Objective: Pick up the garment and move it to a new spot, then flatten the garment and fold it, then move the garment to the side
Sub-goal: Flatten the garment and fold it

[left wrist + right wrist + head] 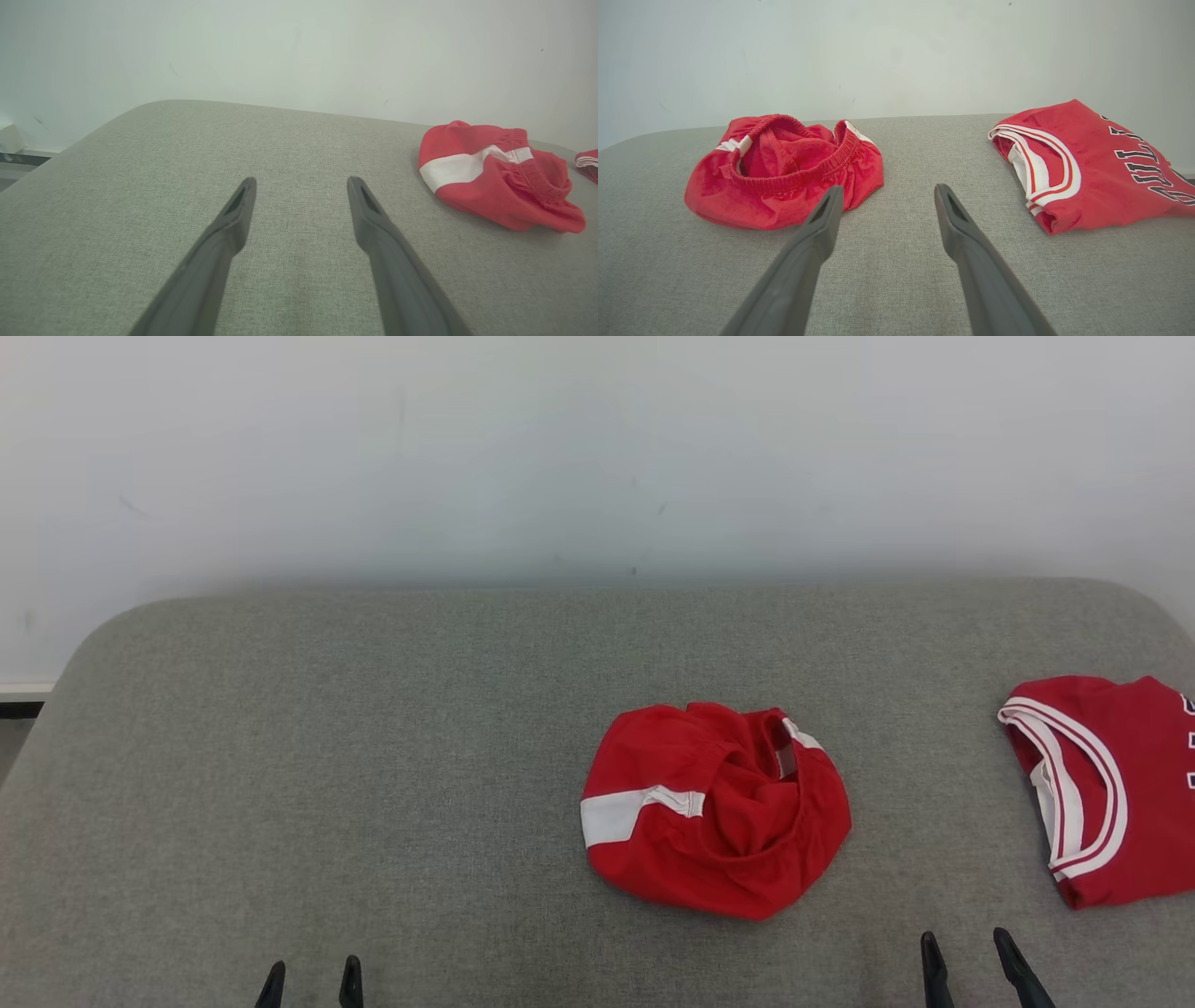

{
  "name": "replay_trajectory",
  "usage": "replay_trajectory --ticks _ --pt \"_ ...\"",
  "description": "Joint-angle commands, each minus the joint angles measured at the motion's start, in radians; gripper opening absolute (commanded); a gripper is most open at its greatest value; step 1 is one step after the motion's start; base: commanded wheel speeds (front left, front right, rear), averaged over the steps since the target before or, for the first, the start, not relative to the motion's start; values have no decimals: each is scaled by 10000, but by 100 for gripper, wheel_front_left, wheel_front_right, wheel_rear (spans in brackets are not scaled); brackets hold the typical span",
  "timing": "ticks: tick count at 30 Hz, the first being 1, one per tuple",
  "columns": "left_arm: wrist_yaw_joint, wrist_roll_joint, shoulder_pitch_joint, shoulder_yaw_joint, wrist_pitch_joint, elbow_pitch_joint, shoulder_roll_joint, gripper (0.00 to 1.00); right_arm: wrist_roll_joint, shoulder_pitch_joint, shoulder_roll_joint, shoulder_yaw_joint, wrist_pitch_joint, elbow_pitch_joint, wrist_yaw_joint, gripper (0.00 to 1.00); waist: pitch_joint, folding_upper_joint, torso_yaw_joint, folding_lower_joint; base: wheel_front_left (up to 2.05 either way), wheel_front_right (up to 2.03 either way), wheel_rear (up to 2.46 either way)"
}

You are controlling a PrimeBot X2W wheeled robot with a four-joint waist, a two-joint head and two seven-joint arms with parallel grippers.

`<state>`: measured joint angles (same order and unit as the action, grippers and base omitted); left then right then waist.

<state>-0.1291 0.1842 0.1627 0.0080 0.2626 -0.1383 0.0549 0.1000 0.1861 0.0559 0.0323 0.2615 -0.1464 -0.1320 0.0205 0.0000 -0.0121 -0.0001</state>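
Observation:
A crumpled red garment (714, 812) with a white stripe and an elastic waistband lies bunched right of the middle of the grey padded surface (373, 756). From the left wrist it sits far right (495, 177); from the right wrist it lies ahead to the left (784, 170). My left gripper (311, 980) stands open at the near edge, well to the garment's left, with nothing between its fingers (238, 210). My right gripper (966, 952) is open too, just near and right of the garment, its fingers (826, 219) empty.
A folded red jersey (1102, 793) with white trim and dark lettering (1092, 163) lies at the right edge. A pale wall (597, 448) rises behind the surface. The surface's left half is bare grey fabric.

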Motion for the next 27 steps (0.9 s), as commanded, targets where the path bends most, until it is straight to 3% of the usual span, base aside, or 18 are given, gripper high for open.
replay_trajectory --ticks 1,14,21,27 --pt "-7 -52 -44 0 26 39 -32 100 33 -83 -24 -12 41 14 26 100 -21 0 9 1 0 0 0" --pt "-15 -1 -98 -91 26 19 -44 100 41 -709 -18 -620 -92 -39 26 100 -100 0 29 1 0 0 0" --pt "-17 77 -229 -204 26 35 -51 100 1068 -2579 437 -2335 -2283 -629 26 100 -183 0 -223 1 0 0 0" --pt "-16 148 -343 -314 26 123 -50 100 2058 -4174 277 -2815 -4227 -1660 26 100 -293 0 -635 1 0 0 0"
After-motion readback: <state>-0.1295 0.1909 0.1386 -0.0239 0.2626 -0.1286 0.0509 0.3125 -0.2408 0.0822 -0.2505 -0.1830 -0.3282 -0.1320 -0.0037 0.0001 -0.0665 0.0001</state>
